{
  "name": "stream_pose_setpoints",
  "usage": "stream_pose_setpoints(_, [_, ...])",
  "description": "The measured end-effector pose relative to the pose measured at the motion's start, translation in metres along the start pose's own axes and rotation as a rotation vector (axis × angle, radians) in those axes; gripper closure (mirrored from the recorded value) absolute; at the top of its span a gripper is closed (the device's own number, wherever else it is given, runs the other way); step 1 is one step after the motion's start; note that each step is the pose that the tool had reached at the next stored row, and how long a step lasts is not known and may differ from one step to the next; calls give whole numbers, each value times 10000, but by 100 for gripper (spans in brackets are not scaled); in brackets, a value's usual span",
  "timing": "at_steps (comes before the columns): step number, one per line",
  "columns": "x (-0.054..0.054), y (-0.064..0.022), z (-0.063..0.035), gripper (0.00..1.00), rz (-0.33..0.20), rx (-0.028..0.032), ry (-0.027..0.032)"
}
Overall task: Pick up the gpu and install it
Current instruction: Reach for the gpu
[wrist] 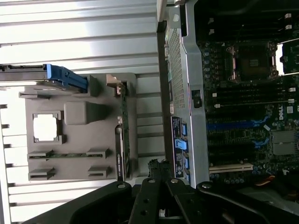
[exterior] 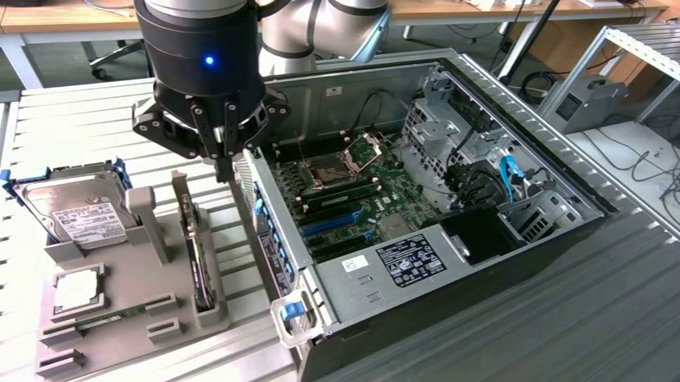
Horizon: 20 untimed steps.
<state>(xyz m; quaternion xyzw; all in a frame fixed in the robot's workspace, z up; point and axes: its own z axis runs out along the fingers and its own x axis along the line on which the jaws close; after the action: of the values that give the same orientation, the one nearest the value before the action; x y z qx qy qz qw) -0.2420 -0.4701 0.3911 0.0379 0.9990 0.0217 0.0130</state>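
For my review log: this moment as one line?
gripper: shut, empty | gpu: on edge in holder, untouched | gripper hovers between holder and case

the gpu [exterior: 197, 247], a thin, flat rectangular card with a green circuit board, dark along its upper edge and with a silver metal end bracket, stands upright on its long edge in a narrow slot of the grey moulded parts holder [exterior: 127, 342]. the exterior view shows it almost edge-on, running from near to far, with the silver bracket at the far end rising above the slot. it sits on the side of the holder nearest the open black computer case [exterior: 478, 310], just beside the case's rear panel but apart from it, touching only the holder.
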Motion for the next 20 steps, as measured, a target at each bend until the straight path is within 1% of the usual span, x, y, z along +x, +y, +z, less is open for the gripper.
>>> stream_pose_setpoints(19, [-5, -65, 2, 89, 0, 0, 0])
stream_pose_setpoints(20, [-7, -94, 3, 89, 0, 1, 0])
